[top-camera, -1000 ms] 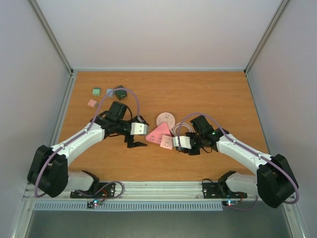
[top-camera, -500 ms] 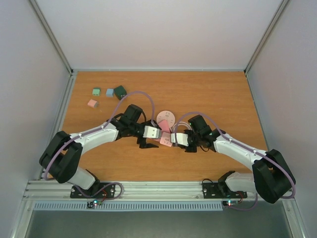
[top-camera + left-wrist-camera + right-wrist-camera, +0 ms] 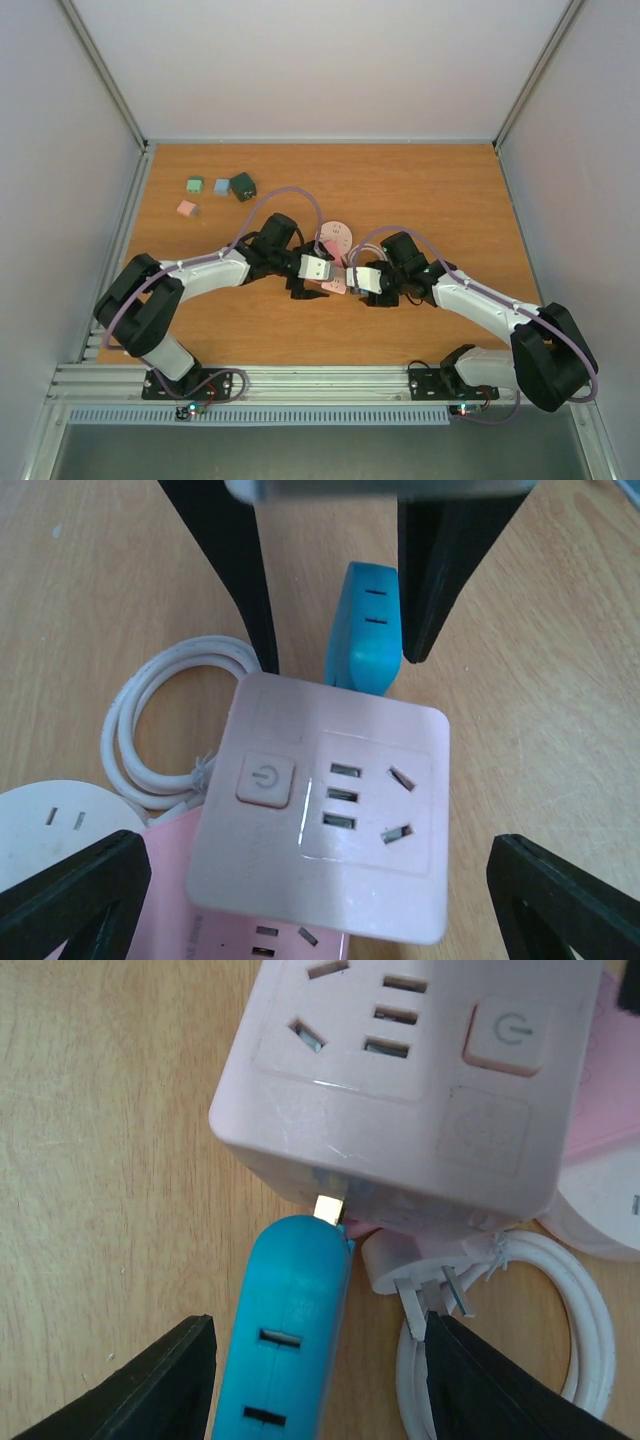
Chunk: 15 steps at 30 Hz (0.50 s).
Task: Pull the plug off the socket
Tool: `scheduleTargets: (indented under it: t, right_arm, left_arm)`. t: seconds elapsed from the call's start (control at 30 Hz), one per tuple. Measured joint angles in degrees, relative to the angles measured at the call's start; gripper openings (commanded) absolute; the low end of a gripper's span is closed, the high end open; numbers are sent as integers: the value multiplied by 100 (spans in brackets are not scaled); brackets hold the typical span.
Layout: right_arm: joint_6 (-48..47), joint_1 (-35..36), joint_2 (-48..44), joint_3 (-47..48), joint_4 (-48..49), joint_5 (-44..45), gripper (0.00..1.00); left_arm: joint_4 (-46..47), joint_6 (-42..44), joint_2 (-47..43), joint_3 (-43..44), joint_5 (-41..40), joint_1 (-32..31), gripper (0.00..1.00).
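Note:
A pink cube socket (image 3: 330, 820) lies on the wooden table, also seen in the right wrist view (image 3: 400, 1070) and from above (image 3: 336, 286). A blue plug (image 3: 290, 1330) sticks into its side, with a bit of metal prong (image 3: 330, 1205) showing. My left gripper (image 3: 315, 850) is open, one finger (image 3: 70, 900) on each side of the socket. My right gripper (image 3: 318, 1330) is open, straddling the blue plug, its fingers (image 3: 140, 1390) not pressing it. From above, both grippers meet at the socket, the left gripper (image 3: 322, 275) on its left, the right gripper (image 3: 352, 280) on its right.
A coiled white cable (image 3: 150, 720) with its own white plug (image 3: 420, 1270) lies beside the socket. A round white socket (image 3: 335, 238) and a flat pink one (image 3: 250, 930) sit next to it. Small coloured blocks (image 3: 221, 186) lie at the far left.
My left arm has swung right and its open fingers now straddle the pink socket. My right gripper has edged slightly forward.

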Motion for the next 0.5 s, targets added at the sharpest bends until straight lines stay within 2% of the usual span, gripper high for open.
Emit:
scheduleTargets:
  t: [0.17, 0.27, 0.5]
  right_arm:
    - [39, 0, -118, -59, -9, 20, 44]
    - [118, 0, -118, -83, -9, 50, 40]
    - [232, -2, -116, -101, 0, 149, 31]
  left_arm:
    - [-31, 105, 166, 20, 4, -31, 90]
    - [-26, 127, 238, 76, 2, -81, 88]
    - [33, 177, 365, 151, -70, -157, 71]
